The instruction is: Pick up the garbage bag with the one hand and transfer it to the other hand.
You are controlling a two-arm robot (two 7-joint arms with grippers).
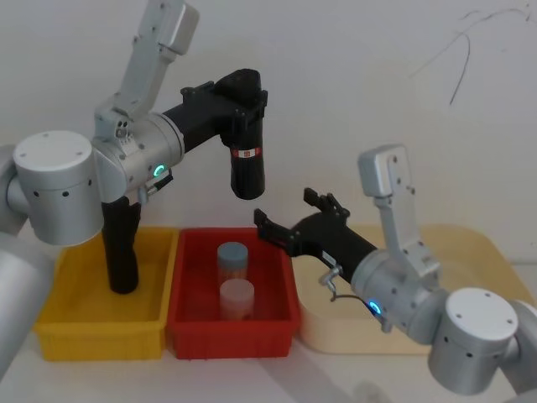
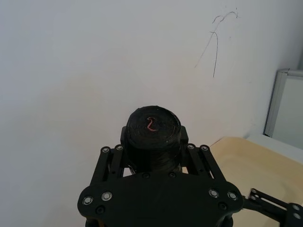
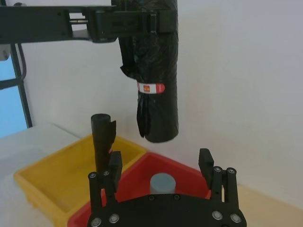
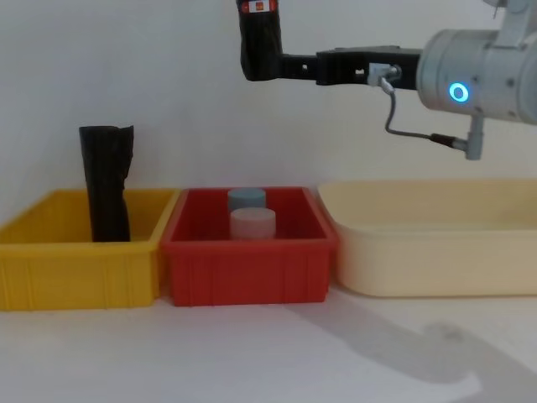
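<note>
Garbage bag (image 1: 246, 168) aloft — right gripper (image 1: 284, 206) near, agape

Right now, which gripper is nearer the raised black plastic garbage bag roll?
Left. The left gripper grips the black garbage bag roll at its top; the open right gripper sits apart, near its lower end.

- A white surface (image 4: 252, 353) carries three containers in a row, side by side.
- A yellow bin (image 4: 75, 273) stands at the left.
- A red bin (image 4: 247, 273) stands in the middle, just beside the yellow one.
- A cream tray (image 4: 436, 260) stands at the right, close against the red bin.
</note>
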